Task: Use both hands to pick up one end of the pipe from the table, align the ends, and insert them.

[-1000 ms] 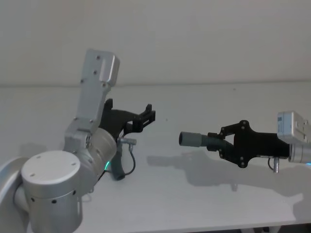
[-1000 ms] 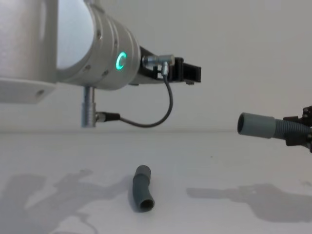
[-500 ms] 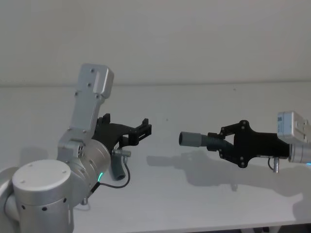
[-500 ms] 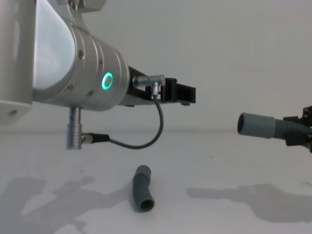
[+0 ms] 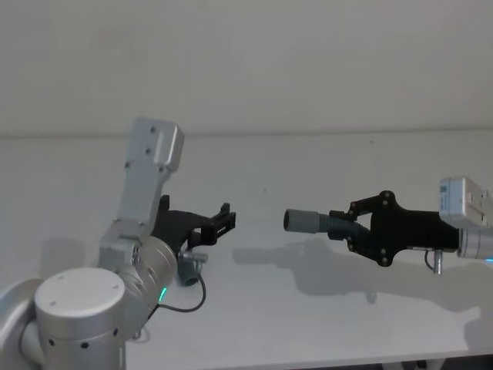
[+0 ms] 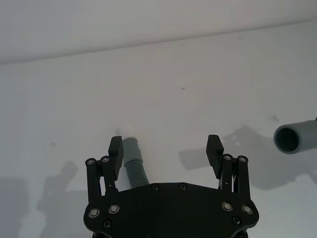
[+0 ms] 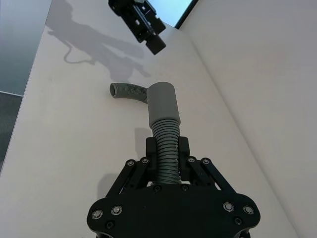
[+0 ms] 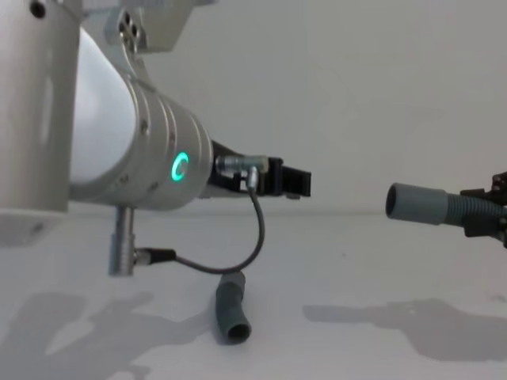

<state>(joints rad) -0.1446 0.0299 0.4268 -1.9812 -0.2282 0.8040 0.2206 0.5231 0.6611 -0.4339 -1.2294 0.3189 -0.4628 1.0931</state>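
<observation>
Hanging wide open and empty, the left gripper point(image 6: 165, 148) sits well above the loose pipe piece point(image 6: 132, 166) on the tabletop point(image 6: 198, 74). That piece lies lengthwise below the gripper's fingers (nearer 1 of them). The right gripper point(image 5: 347, 226), well apart, clamps the other piece point(image 5: 308, 221), cuff pointing toward the left arm.

The left gripper point(image 5: 220, 222) is lower now than a second ago and closer to the table point(image 5: 323, 169), hanging over the hose piece point(image 8: 231, 317) that lies there; in the chest view its cable point(image 8: 258, 229) now crosses that piece's far end.
</observation>
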